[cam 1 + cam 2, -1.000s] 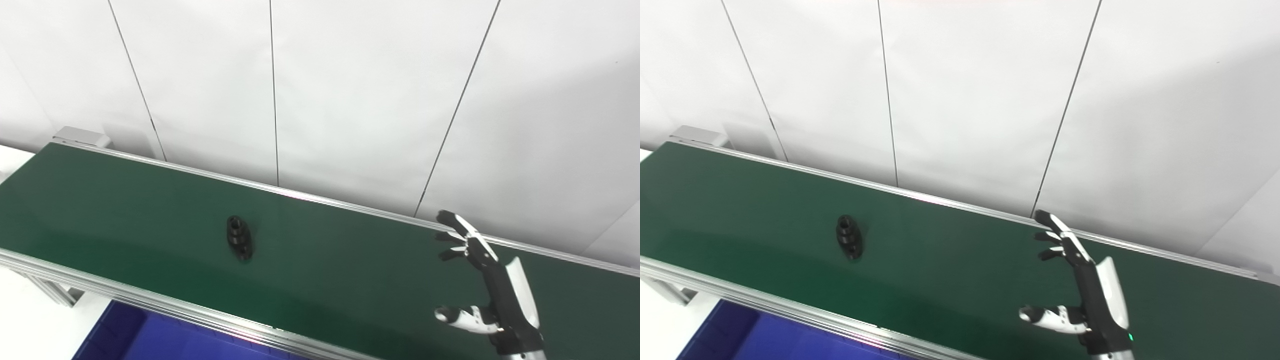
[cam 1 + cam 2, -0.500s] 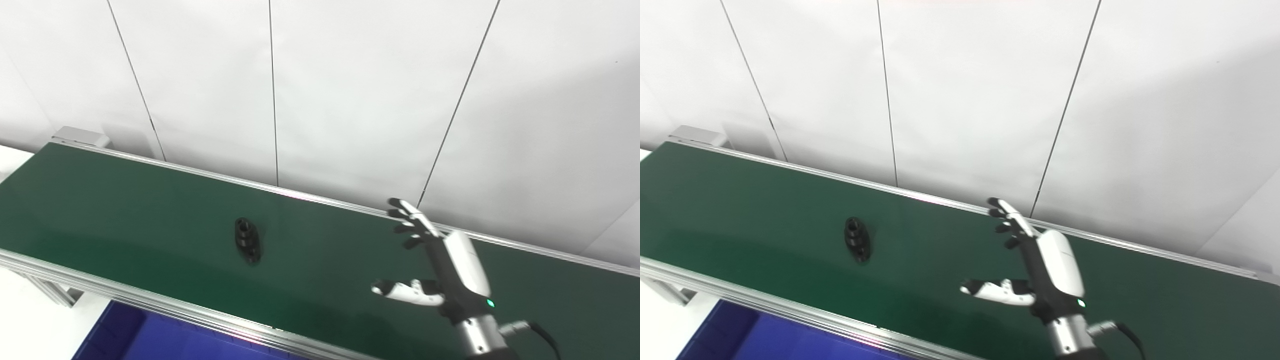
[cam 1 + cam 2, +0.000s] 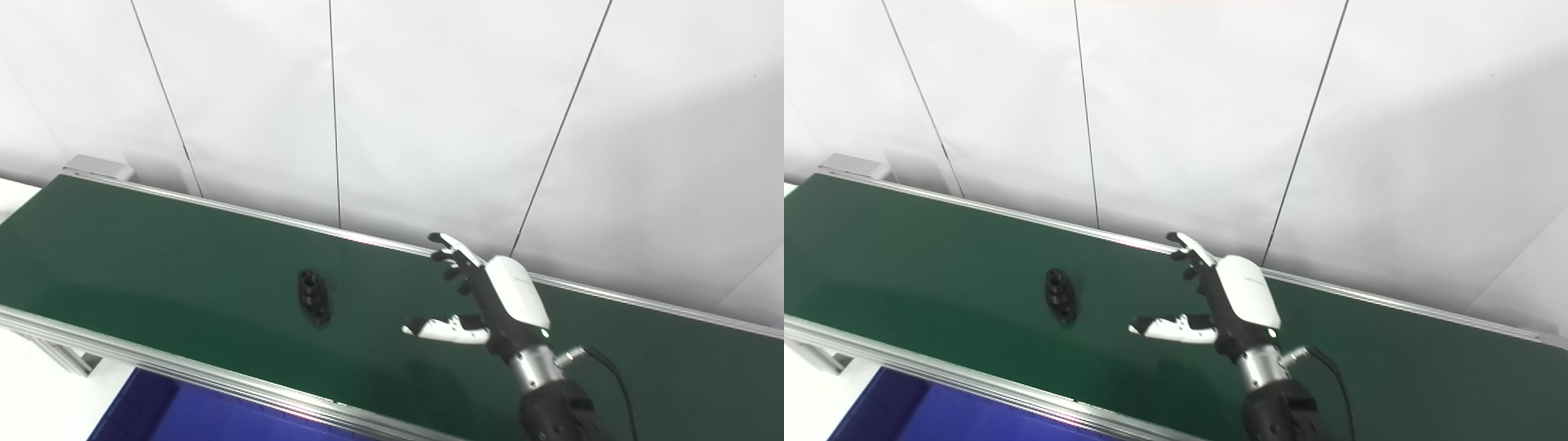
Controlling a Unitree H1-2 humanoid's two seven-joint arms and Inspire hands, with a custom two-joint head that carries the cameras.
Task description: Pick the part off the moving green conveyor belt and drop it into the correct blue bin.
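The right hand (image 3: 490, 300) has advanced leftward over the conveyor belt (image 3: 184, 257), fingers spread. The black part (image 3: 313, 297), carried rightward, now lies nearer the hand's thumb.

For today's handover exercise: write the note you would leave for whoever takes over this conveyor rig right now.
Right hand: open, above the green belt, to the right of the part and not touching it.
Left hand: not in view.
Black part: lying loose on the belt, mid-width.
Blue bin: just below the belt's near rail, contents not visible.
Done: nothing picked yet.
Left: grasp the part, lift it, drop it into the bin.
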